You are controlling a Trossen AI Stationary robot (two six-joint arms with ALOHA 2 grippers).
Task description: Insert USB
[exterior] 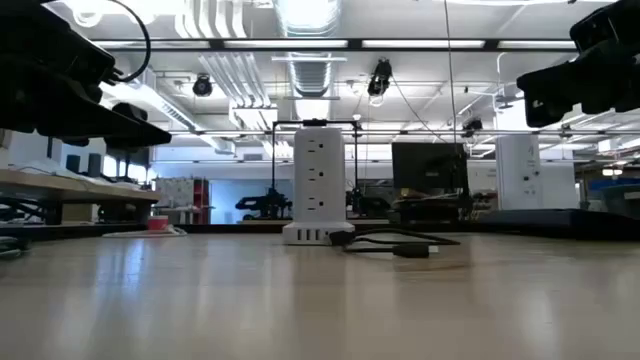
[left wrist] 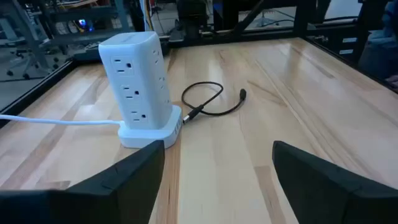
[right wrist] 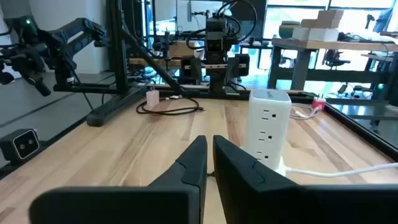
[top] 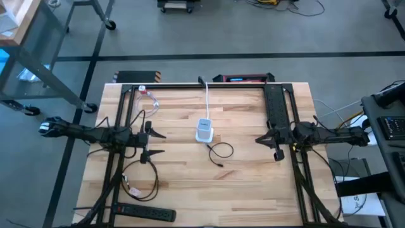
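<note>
Above the desk's left side, the left end effector (top: pixel 156 143) hangs with its two fingers (left wrist: pixel 127 180) spread apart and nothing between them; it faces the middle of the desk (top: pixel 253 183). Opposite, above the right side, the right end effector (top: pixel 261 139) is clenched, its fingers (right wrist: pixel 193 163) pressed together with nothing gripped.

Items counted on the desk:

1. One white tower power strip (top: pixel 204 130), upright near the desk's centre, between the two end effectors and well apart from both. Three outlets show on each visible face. No brand or lettering can be read on it. Small ports line its base, too small to identify.
2. One white cord (top: pixel 207 101) running from the tower's base to the far edge of the desk.
3. One black USB cable (top: pixel 221 152), lying in a loose loop just beside the tower on the near-right side. One end sits at the tower's base; whether it is seated in a port cannot be told. The other end lies free on the wood.
4. One black flat power strip (top: pixel 144 212) at the near-left corner, with thin dark wires trailing beside it.
5. One small red adapter (top: pixel 143 91) with whitish wiring near the far-left corner.

No legible writing appears on any item.
</note>
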